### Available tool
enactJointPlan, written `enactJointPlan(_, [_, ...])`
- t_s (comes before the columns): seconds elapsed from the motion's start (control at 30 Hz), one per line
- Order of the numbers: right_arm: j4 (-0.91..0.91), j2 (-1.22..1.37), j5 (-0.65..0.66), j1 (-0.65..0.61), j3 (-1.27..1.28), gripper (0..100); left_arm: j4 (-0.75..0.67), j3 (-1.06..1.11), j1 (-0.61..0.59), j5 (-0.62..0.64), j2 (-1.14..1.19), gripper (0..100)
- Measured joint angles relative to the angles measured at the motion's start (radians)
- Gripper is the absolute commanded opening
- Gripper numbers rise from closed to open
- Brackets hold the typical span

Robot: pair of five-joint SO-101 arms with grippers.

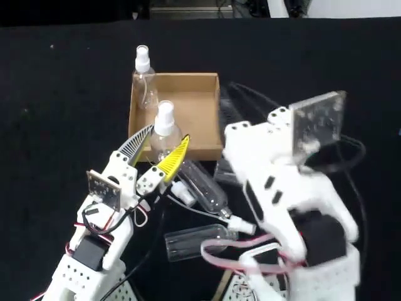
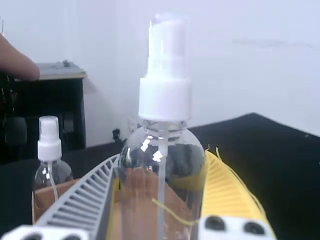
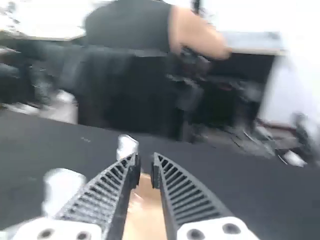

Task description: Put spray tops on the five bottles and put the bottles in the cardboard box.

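High view: the held bottle [image 1: 164, 143] stands upright, its long axis vertical and its white spray top [image 1: 165, 116] pointing up, at the 6 o'clock wall of the cardboard box [image 1: 194, 81]. The left gripper [image 1: 168, 133] is clamped on its clear body, with the grey finger at the 9 o'clock side and the yellow finger at the 3 o'clock side. A second capped bottle [image 1: 145, 88] stands upright in the box's 10 o'clock corner. On the black table [image 1: 62, 94] toward 5 o'clock from the box, a clear bottle [image 1: 205, 188] lies on its side, its axis running from 10 to 4 o'clock. Another lying bottle [image 1: 191, 243] lies nearer 6 o'clock, its axis about 9 to 3 o'clock. A white sprayer [image 1: 241, 224] sits at its 3 o'clock end, and I cannot tell whether it is screwed on. The blurred right arm [image 1: 276, 182] covers the table at 4 o'clock, and a pale cable crosses the nearer bottle.

Left wrist view: the held bottle rises between the two fingers, transparent, with a rounded shoulder, a ribbed white collar and a clear cap over the nozzle. Its dip tube runs straight down inside. Its lower body is cut off at the frame edge. The boxed bottle stands farther off, beside the grey finger.

Right wrist view: the right gripper [image 3: 145, 165] has its grey ribbed fingers drawn almost together, a thin slit at the tips and nothing between them. Brown cardboard shows in the gap. Two white smears beyond the fingers are too blurred to name.
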Motion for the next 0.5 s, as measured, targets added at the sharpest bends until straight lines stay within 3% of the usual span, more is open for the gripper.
enactJointPlan(0.17, [-0.127, -0.049, 0.0, 0.147, 0.301, 1.6, -0.037, 0.0, 0.0, 0.0, 0.0, 13])
enactJointPlan(0.5, [-0.385, -0.163, 0.0, 0.16, 0.783, 1.5, -0.043, 0.0, 0.0, 0.0, 0.0, 13])
